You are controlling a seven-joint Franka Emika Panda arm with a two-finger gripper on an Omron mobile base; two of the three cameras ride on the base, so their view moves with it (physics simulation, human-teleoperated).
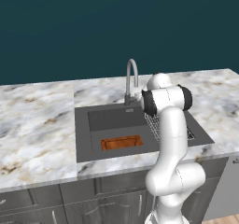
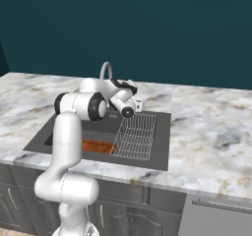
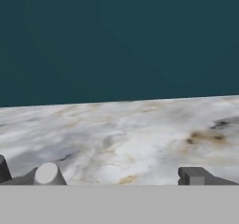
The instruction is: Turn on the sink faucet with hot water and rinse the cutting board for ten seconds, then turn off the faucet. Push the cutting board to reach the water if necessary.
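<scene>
Tool: I see my tool [image 2: 139,103] beside the base of the sink faucet [image 1: 131,78], over the back edge of the sink [image 1: 84,139]; its fingertips [image 3: 193,176] stand spread wide, pinching nothing
Cutting board: it lies flat in the front of the basin, an orange-brown cutting board [image 1: 121,143], well apart from the tool
Rack: a wire dish rack [image 2: 135,136] fills the sink's right part; the board sits just beside it
Table: marbled stone table [image 1: 37,125] all round the sink

orange-brown cutting board [image 1: 121,143], dark grey sink [image 1: 83,129]
</scene>
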